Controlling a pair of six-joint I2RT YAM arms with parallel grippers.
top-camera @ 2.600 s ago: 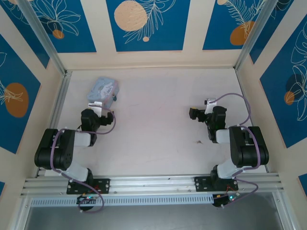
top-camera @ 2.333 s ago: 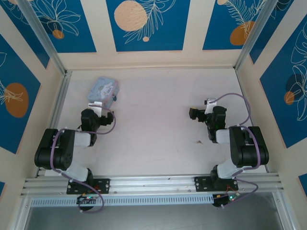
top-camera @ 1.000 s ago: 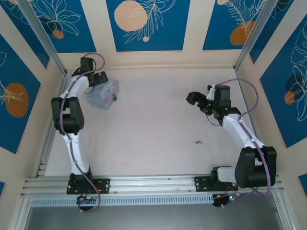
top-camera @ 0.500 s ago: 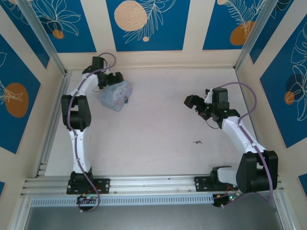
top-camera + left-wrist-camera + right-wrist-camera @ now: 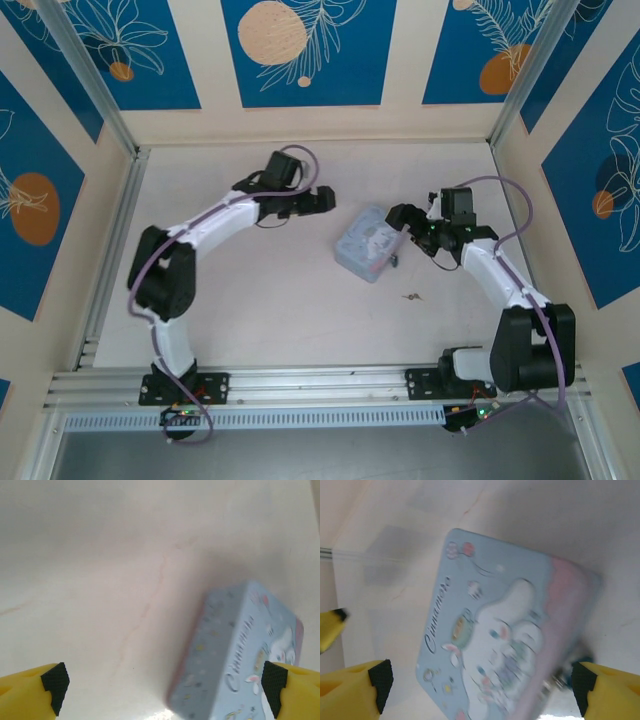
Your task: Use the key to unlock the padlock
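**Both grippers wide open, lock and key lying on the table**

Nearest me: the two arm bases on the rail (image 5: 320, 382) at the table's (image 5: 290, 320) front edge.

Next, the key (image 5: 411, 296), a tiny dark sliver lying flat on the table, right of centre, on its own. It sat near the tin (image 5: 366, 245) but clear of it, on the near side.

Just beyond it, the padlock (image 5: 396, 262), a small dark-blue speck right at the tin's near-right edge. It was too small & blurred to say if the shackle was in or out.

The tin lay mid-table, lid up, skewed approx. diagonal: pale blue, white cartoon figure, pink strip along one side.

The right gripper (image 5: 403, 216) was by the tin's far-right corner, fingers spread wide, grasping nothing. Couldn't tell if it touched the tin. From the right wrist cam the tin lay below, spanning most of the gap between the yellow fingers.

Farther back & to the left, the left gripper (image 5: 322, 200), its arm stretched in a long arc toward centre. It was also fully spread and empty, clear of the tin. The left wrist cam had the tin's corner low right, by one black pad (image 5: 272, 680).

Behind it all, the wall (image 5: 300, 60) with blue panels & orange circles.
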